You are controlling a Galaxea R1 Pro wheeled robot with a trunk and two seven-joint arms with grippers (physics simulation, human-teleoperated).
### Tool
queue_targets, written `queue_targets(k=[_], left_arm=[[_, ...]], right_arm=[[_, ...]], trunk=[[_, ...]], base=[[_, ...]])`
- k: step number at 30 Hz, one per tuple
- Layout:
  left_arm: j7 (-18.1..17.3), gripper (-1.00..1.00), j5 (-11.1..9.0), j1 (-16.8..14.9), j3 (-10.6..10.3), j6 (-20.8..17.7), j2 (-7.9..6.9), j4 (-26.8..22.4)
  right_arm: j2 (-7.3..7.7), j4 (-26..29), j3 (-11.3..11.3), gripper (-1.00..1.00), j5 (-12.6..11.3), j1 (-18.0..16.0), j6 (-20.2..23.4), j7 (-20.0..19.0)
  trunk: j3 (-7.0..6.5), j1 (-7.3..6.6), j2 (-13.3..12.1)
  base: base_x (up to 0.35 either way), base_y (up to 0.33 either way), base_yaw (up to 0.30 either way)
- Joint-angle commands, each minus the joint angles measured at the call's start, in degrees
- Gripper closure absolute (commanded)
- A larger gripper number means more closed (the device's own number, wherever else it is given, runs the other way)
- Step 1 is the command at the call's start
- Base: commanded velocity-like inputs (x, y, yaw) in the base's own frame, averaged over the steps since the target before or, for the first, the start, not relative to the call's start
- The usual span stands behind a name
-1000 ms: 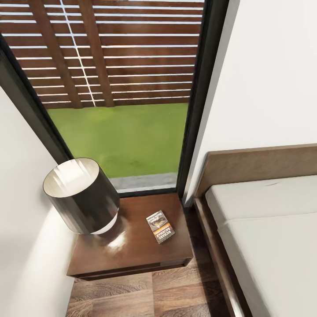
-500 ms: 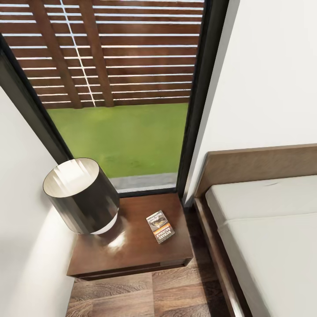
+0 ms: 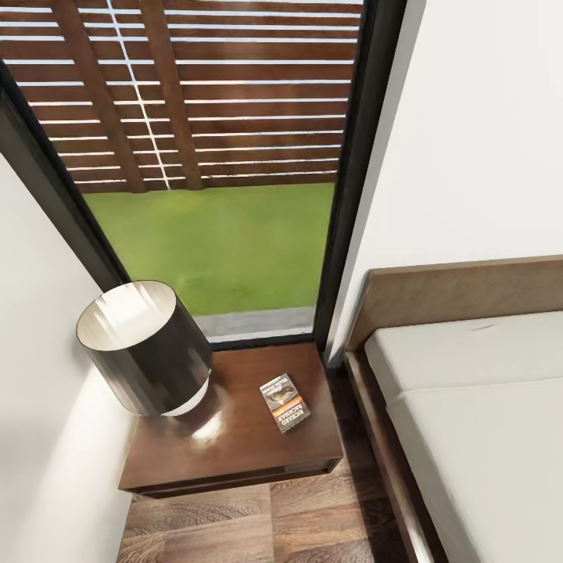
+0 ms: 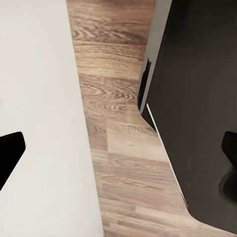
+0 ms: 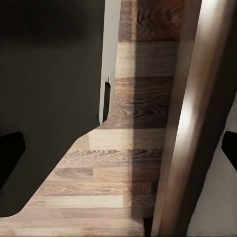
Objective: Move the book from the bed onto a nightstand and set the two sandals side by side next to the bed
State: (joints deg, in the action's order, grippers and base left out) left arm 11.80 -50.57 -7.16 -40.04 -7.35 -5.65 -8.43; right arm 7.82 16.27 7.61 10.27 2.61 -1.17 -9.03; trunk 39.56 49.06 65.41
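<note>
The book (image 3: pixel 285 403), a small paperback with an orange band, lies flat on the nightstand (image 3: pixel 242 450), to the right of the lamp. The bed (image 3: pixel 469 414), with an off-white mattress and brown headboard, stands to the right of the nightstand. The sandals are out of view. In the left wrist view my left gripper (image 4: pixel 118 160) is open over the wood floor, with nothing between its dark fingertips (image 4: pixel 10 154). In the right wrist view my right gripper (image 5: pixel 118 150) is also open over the floor, beside the bed's wooden side rail (image 5: pixel 182 128).
A lamp with a dark drum shade (image 3: pixel 145 348) fills the nightstand's left half. A tall window (image 3: pixel 211 172) onto grass and a slatted fence is behind it. A white wall (image 3: pixel 39 391) stands close on the left. A narrow strip of plank floor (image 3: pixel 313 516) runs between nightstand and bed.
</note>
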Motion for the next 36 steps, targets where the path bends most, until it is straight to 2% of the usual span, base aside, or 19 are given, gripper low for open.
queue_targets(k=[1,30,36], left_arm=[[0.42,-1.00,-0.41,0.07,-0.48,-0.31,-0.06,-0.13],[0.42,-1.00,-0.40,0.72,-0.48,-0.50,0.05,0.69],[0.42,-1.00,-0.40,0.92,-0.47,-0.52,0.03,0.69]], right_arm=[[-0.04,-0.21,0.49,-1.00,0.59,0.03,-0.10,-0.37],[-0.07,-4.99,0.14,-1.00,0.67,0.03,-0.06,-0.37],[-0.53,-7.24,-0.08,-1.00,0.62,0.03,-0.06,-0.40]], trunk=[[0.03,0.00,0.02],[0.03,0.00,0.02],[0.03,0.00,0.02]], base=[[0.000,0.000,0.000],[0.000,0.000,0.000],[0.000,0.000,0.000]])
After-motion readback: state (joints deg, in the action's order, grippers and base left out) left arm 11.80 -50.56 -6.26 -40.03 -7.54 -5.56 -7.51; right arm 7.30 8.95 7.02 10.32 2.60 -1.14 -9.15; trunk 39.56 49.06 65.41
